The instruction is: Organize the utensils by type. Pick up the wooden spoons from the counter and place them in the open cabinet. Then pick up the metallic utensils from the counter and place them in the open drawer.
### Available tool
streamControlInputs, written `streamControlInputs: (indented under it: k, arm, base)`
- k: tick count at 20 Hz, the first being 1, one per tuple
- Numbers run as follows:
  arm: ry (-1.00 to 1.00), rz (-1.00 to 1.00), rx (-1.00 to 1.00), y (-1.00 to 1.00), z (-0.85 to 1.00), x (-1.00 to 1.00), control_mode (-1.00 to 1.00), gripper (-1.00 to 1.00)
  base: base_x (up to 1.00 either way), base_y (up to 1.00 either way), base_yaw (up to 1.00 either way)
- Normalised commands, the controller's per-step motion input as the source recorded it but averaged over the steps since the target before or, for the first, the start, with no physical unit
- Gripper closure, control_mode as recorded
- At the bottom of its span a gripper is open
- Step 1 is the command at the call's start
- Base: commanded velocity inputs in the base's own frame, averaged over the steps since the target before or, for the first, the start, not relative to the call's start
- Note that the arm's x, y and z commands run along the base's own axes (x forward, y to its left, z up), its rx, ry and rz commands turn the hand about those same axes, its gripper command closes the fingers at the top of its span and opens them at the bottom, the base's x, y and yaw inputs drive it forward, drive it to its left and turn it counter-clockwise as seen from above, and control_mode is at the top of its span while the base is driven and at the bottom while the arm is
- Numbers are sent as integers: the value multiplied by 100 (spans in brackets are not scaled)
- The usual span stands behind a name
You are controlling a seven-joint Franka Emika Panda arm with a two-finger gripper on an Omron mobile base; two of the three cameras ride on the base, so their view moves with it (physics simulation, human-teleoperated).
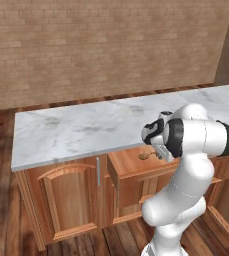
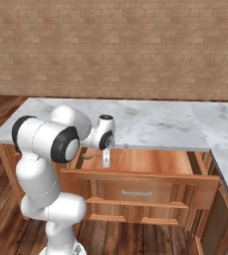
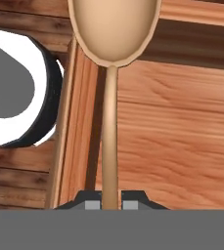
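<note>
1. The spoon (image 3: pixel 109 73) is running off the hand view's top edge, so its bowl's tip is getting cut.
2. The arm's elbow is covering part of the open drawer (image 1: pixel 136 159) in the left base view.
3. A small brownish thing (image 2: pixel 87 155), perhaps another utensil, is showing too tiny to identify.
</note>
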Motion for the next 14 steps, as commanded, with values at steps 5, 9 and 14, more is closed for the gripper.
streamControlInputs:
  k: [5, 9, 14]
  arm:
    - [0, 1, 0, -3, -12, 11, -100, 100]
    - [0, 2, 0, -3, -22, 13, -100, 100]
    - [-3, 0, 0, 0, -25, 11, -100, 100]
  base:
    - [0, 0, 0]
    - [0, 0, 0]
    - [0, 0, 0]
